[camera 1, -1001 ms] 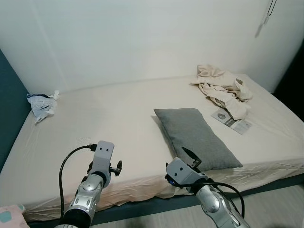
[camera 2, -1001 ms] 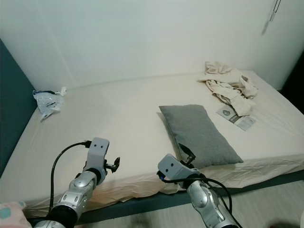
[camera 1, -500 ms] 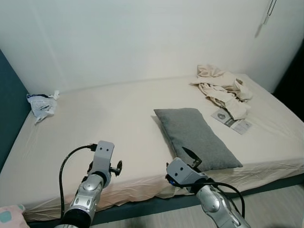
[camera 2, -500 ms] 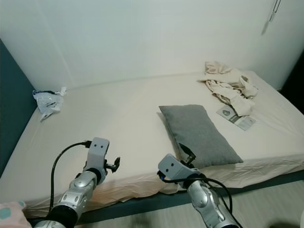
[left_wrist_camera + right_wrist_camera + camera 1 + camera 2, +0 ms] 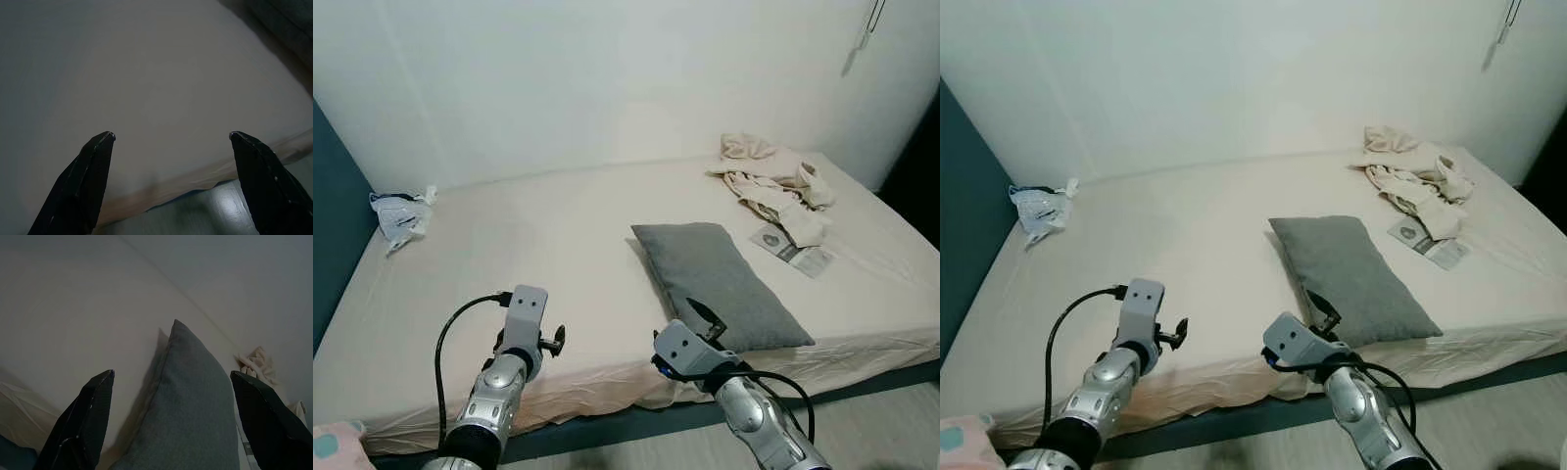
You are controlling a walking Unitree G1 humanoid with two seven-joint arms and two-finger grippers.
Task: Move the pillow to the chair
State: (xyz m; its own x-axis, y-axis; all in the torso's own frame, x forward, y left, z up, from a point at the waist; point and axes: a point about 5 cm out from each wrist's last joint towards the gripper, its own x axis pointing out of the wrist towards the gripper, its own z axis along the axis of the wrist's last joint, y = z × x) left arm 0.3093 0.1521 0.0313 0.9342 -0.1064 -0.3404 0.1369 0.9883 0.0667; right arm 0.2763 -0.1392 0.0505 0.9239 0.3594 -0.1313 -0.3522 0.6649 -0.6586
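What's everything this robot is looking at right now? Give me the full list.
bed: one, cream sheet, spans the scene against the white wall.
pillow: one, grey, lying flat on the bed's near right part.
crumpled cloth: one heap, beige, far right corner of the bed.
paper: one, white and grey, flat on the bed just in front of the cloth.
plastic bag: one, clear and white, far left edge of the bed.
left gripper: black fingers open, over the bed's near edge.
right gripper: black fingers open, aimed at the pillow's near end.

Spread black fingers (image 5: 83, 426), grey pillow (image 5: 190, 406) between, cream sheet (image 5: 73, 323)
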